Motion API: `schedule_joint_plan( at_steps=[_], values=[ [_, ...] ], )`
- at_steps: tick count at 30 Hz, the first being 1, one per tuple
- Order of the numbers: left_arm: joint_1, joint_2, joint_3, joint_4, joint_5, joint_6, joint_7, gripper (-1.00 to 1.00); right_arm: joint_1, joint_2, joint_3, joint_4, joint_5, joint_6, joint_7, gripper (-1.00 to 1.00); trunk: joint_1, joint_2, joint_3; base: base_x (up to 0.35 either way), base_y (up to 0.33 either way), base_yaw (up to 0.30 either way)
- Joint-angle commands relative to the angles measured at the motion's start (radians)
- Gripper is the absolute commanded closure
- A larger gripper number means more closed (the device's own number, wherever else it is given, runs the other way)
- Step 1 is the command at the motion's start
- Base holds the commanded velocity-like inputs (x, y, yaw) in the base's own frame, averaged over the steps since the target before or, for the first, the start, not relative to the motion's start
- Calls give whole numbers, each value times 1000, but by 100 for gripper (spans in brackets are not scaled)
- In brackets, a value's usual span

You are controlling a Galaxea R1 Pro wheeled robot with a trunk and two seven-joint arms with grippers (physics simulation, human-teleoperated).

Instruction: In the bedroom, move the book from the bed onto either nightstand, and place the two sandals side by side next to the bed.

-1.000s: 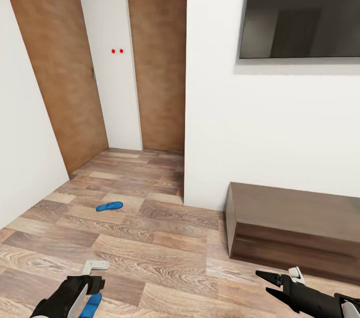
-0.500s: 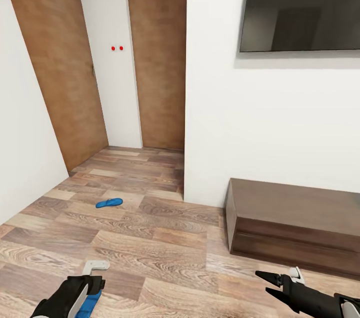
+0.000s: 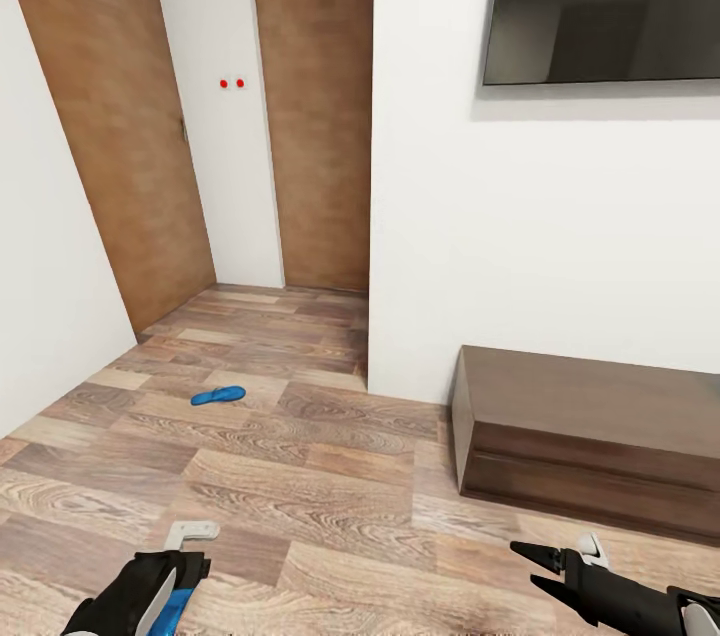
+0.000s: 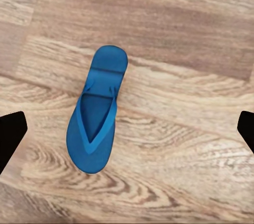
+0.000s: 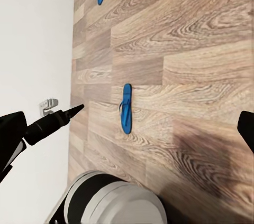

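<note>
1. My left gripper point(image 4: 127, 134) hangs with its dark fingertips point(image 4: 10, 137) spread wide apart, one at each edge of the left wrist view, holding nothing.
2. Directly beneath that gripper, a blue flip-flop point(image 4: 98, 110) lies flat on the wood-plank floor point(image 4: 185, 49), strap side up, clear of both fingertips.
3. In the head view, the left arm point(image 3: 135, 596) sits low, with the same sandal partly hidden under it.
4. My right gripper point(image 3: 545, 568) is also parted, its black fingers point(image 3: 530, 552) pointing toward the left arm and gripping nothing.
5. The right wrist view looks across the floor at the near flip-flop and the left arm's tip.
6. The second blue flip-flop point(image 3: 218, 396) lies farther off on the planks, well apart from the first, near two brown wooden doors point(image 3: 310, 106).
7. A long, low dark wooden cabinet point(image 3: 590, 436) stands against the white wall point(image 3: 430, 216), below a wall-mounted black screen point(image 3: 605, 1).
</note>
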Motion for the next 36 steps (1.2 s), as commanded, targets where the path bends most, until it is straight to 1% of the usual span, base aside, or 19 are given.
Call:
schedule_joint_plan(
  at_steps=[1, 36],
  values=[
    [0, -1, 5, -2, -10, 5, -2, -100, -1, 0, -1, 0, 2, 4, 4, -100, 0, -1, -5, 0, 0, 0],
    [0, 0, 6, -2, -10, 5, -2, -100, -1, 3, 0, 0, 4, 5, 4, -100, 16, -9, -140, 0, 0, 0]
  ],
)
